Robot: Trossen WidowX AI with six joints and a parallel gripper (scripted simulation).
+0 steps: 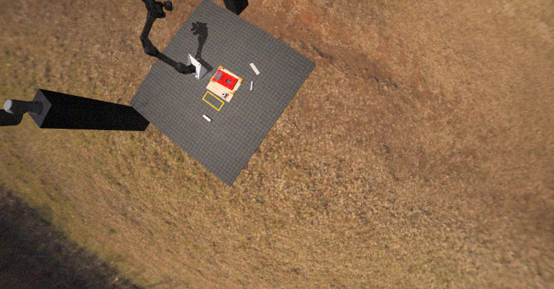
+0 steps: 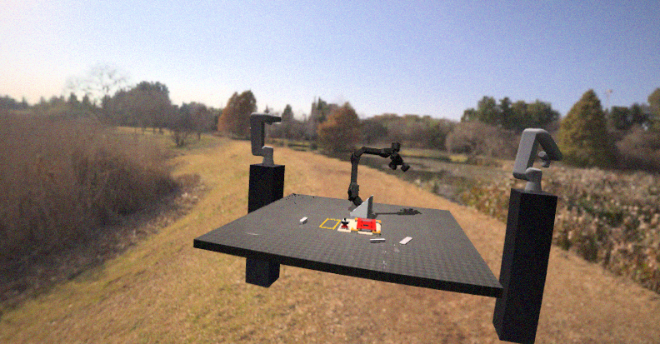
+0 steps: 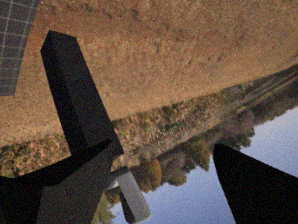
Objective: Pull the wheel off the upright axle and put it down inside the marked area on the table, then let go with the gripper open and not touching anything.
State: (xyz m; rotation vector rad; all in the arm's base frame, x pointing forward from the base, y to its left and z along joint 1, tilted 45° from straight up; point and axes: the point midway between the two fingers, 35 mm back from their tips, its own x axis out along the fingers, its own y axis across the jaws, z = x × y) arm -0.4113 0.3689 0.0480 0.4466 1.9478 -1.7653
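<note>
The black arm (image 2: 354,175) stands up tall from its base at the back edge of the table (image 2: 415,258), then bends and reaches sideways, high in the air. The gripper (image 2: 397,162) hangs out past the table edge, over the grass. Its fingers are partly open and hold nothing. The wheel (image 2: 344,223) sits on its axle on the tan board (image 1: 217,89), just beside the yellow marked area (image 1: 212,101), far below the gripper.
</note>
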